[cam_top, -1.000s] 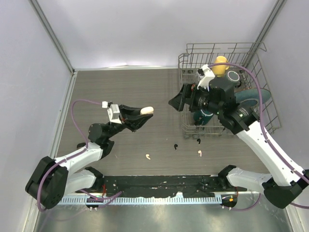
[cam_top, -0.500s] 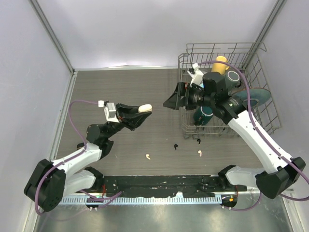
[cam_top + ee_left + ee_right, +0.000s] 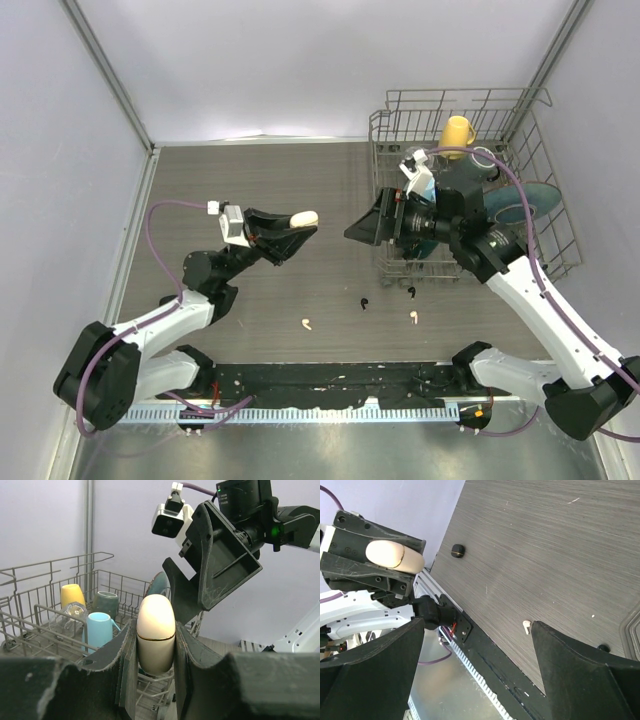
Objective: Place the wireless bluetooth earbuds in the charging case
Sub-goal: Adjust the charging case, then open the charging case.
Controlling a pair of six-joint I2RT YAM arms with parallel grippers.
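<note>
My left gripper (image 3: 300,226) is shut on a cream egg-shaped charging case (image 3: 303,217), held closed above the table's left middle; it also shows in the left wrist view (image 3: 156,632) and the right wrist view (image 3: 394,556). My right gripper (image 3: 365,220) is open and empty in the air, facing the case from the right. Four earbuds lie on the table near the front: a white one (image 3: 306,324), a black one (image 3: 362,302), a black one (image 3: 411,291) and a white one (image 3: 413,317). One white earbud (image 3: 526,626) shows by my right finger.
A wire dish rack (image 3: 540,130) stands at the back right with a yellow mug (image 3: 458,131), a teal plate (image 3: 538,197) and a light blue mug (image 3: 97,630). A black rail (image 3: 330,378) runs along the front edge. A small black rounded object (image 3: 458,550) lies on the table.
My right gripper has swung a little forward and down beside the rack, still open. My left gripper has shifted slightly with the case still in it. The earbuds have not moved.
</note>
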